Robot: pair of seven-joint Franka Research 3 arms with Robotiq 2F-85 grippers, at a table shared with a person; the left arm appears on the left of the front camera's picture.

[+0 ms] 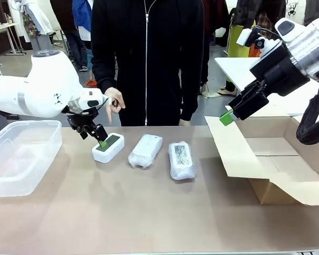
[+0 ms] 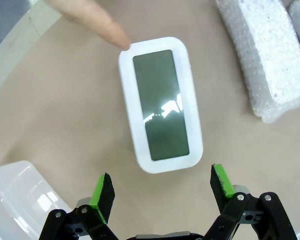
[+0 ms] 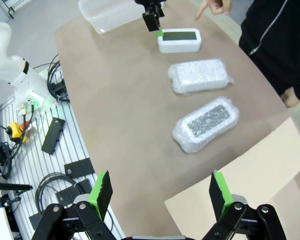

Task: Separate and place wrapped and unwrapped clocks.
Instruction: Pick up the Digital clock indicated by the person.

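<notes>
The bare white clock [image 1: 108, 147] [image 2: 161, 103] [image 3: 179, 39] with a grey-green screen lies flat on the brown table. My left gripper [image 1: 99, 139] [image 2: 162, 188] hangs open just above its near end, fingers apart on either side, nothing held. To its right lie two bubble-wrapped clocks: a plain whitish one [image 1: 145, 151] [image 2: 268, 57] [image 3: 200, 75] and one showing a dark speckled panel [image 1: 181, 159] [image 3: 206, 123]. My right gripper [image 1: 229, 114] [image 3: 161, 187] stands open high above the table's right side, over the box flap. A person's finger [image 2: 97, 21] points at the bare clock's far corner.
A clear plastic tub [image 1: 20, 154] [image 3: 110, 12] sits at the table's left edge. An open cardboard box [image 1: 276, 159] with spread flaps stands at the right. The person in black [image 1: 147, 58] stands at the far side, one hand [image 1: 113, 103] pointing down near my left gripper.
</notes>
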